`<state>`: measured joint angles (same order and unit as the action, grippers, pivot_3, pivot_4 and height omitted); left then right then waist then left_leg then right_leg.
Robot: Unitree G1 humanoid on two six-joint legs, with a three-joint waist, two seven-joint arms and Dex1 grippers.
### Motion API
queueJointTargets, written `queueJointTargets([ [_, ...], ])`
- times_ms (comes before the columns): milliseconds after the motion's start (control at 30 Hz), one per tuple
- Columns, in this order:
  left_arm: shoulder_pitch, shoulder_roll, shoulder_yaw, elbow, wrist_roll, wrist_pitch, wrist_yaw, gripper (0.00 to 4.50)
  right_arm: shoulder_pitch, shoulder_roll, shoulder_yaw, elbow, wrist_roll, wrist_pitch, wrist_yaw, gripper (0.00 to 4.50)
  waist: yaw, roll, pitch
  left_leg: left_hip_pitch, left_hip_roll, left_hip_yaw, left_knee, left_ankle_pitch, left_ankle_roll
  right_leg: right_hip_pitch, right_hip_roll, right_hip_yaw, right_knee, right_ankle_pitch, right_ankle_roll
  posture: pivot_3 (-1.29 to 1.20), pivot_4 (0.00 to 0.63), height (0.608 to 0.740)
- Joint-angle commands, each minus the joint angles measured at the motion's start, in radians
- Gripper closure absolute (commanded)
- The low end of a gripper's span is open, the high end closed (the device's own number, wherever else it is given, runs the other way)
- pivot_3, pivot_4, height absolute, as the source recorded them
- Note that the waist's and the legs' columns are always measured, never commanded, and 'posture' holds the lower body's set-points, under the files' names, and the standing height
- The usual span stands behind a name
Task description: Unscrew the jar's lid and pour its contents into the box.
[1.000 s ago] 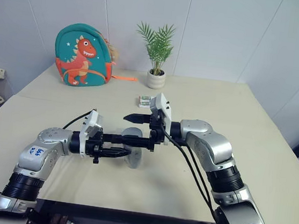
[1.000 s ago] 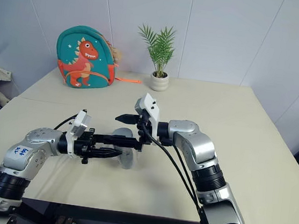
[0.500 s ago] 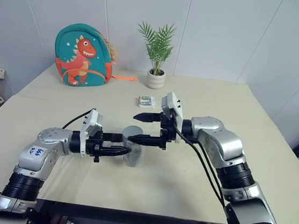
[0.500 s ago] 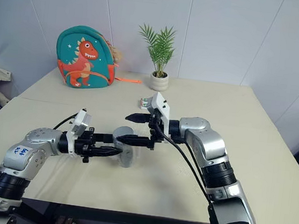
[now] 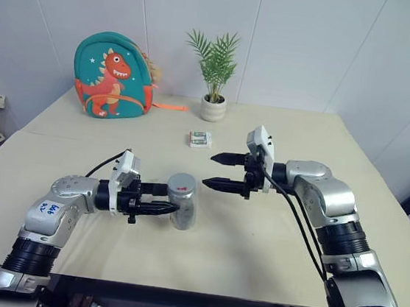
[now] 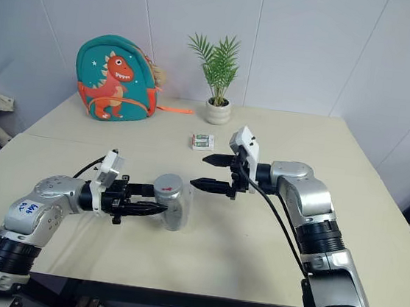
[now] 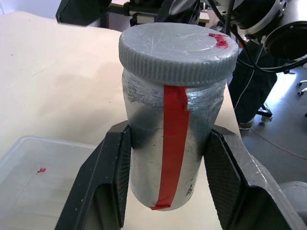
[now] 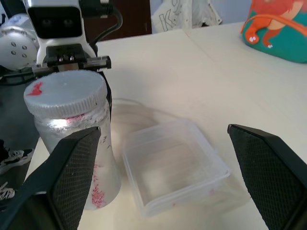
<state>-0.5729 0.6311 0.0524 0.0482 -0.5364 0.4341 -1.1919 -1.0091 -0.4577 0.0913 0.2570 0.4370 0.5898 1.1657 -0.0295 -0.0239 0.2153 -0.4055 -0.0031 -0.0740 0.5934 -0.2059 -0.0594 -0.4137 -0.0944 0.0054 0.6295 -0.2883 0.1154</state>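
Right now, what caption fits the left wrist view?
Left gripper clamps the jar, lid on, above the box.

I'm looking at what reads as a robot test room, not a home: a plain beige counter point(image 5: 269, 242) against bare white panelled walls point(image 5: 313, 47), dressed with props, a dinosaur backpack point(image 5: 113, 75) and a small potted plant point(image 5: 217, 66). In the left wrist view, cables point(image 7: 268, 139) trail over a hard floor.

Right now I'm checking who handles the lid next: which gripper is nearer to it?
Left. The left gripper grips the jar around its middle, below the lid. The right gripper hangs open off to the lid's right, apart from it.
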Motion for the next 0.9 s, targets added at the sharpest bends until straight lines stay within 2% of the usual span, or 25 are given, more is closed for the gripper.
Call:
queueJointTargets([
  [33, -0.012, -0.002, 0.027, -0.020, -0.019, -0.022, -0.003, 2.63, -0.041, 0.030, -0.068, -0.098, 0.114, 0.091, -0.015, 0.03, -0.001, 0.000, 0.000, 0.000, 0.000, 0.000, 0.000, 0.000, 0.000, 0.000, 0.000, 0.000, 0.000, 0.000, 0.000, 0.00, 0.150, 0.740],
  [267, -0.015, -0.003, 0.022, -0.014, -0.003, -0.035, 0.014, 2.63, 0.006, 0.115, -0.015, -0.261, 0.158, 0.191, -0.104, 0.03, 0.001, 0.000, 0.000, 0.000, 0.000, 0.000, 0.000, 0.000, 0.000, 0.000, 0.000, 0.000, 0.000, 0.000, 0.000, 0.00, 0.150, 0.740],
  [500, -0.010, 0.000, 0.024, -0.027, -0.014, -0.023, 0.014, 2.63, 0.023, 0.153, 0.102, -0.275, 0.049, 0.107, -0.160, 0.03, 0.000, 0.000, 0.000, 0.000, 0.000, 0.000, 0.001, 0.000, 0.000, 0.000, 0.000, 0.000, 0.000, 0.000, 0.000, 0.00, 0.150, 0.740],
  [900, -0.006, 0.000, 0.019, -0.025, -0.013, -0.021, 0.005, 2.63, 0.013, 0.172, 0.062, -0.237, 0.050, 0.077, -0.171, 0.03, 0.000, 0.000, 0.000, 0.000, 0.000, 0.000, 0.001, 0.000, 0.000, 0.000, 0.000, 0.000, 0.000, 0.000, 0.000, 0.00, 0.150, 0.740],
])
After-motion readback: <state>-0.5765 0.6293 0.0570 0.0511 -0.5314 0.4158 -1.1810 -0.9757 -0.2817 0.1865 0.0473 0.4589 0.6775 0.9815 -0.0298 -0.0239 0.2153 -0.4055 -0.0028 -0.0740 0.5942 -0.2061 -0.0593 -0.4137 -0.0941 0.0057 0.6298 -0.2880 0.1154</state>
